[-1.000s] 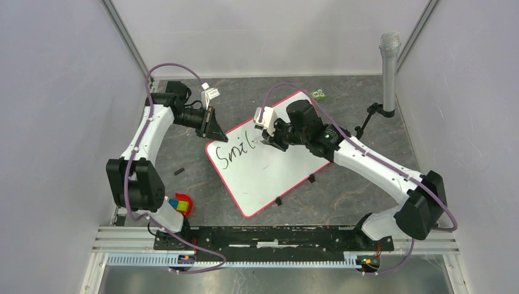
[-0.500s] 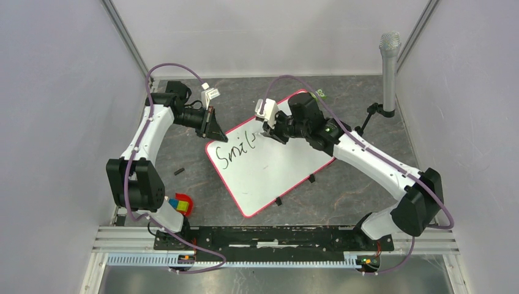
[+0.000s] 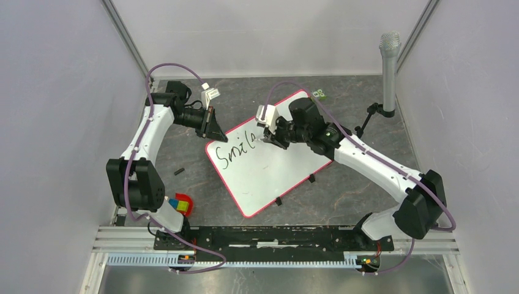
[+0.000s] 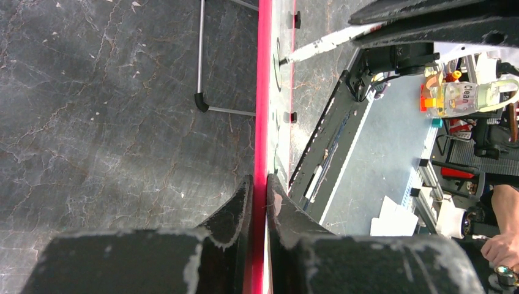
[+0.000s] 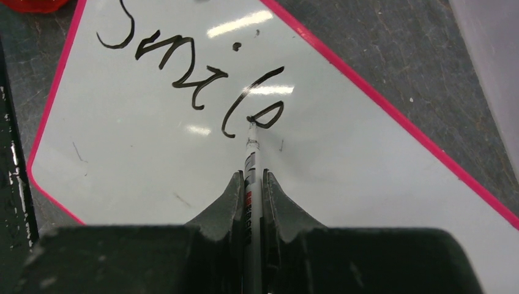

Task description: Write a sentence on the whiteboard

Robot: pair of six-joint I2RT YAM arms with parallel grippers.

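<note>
The whiteboard [image 3: 269, 165] lies tilted on the dark table, white with a red-pink frame. The sentence [image 3: 238, 149] reads "Smil" plus a partly drawn loop in black script; in the right wrist view [image 5: 202, 79] it runs across the board. My left gripper [image 3: 211, 125] is shut on the whiteboard's upper left edge; the left wrist view shows its jaws pinching the red frame [image 4: 262, 122]. My right gripper [image 3: 272, 136] is shut on a white marker [image 5: 251, 159], tip touching the board at the loop of the last letter.
A grey microphone on a stand [image 3: 389, 67] stands at the back right. A small green object [image 3: 318, 94] lies beyond the board's far corner. A coloured cube and red item [image 3: 182, 204] sit by the left arm's base. A small black piece [image 3: 179, 171] lies left of the board.
The right gripper moved the marker a little, drawing more of the loop after the tall "l" stroke. The left gripper has stayed clamped on the board edge.
</note>
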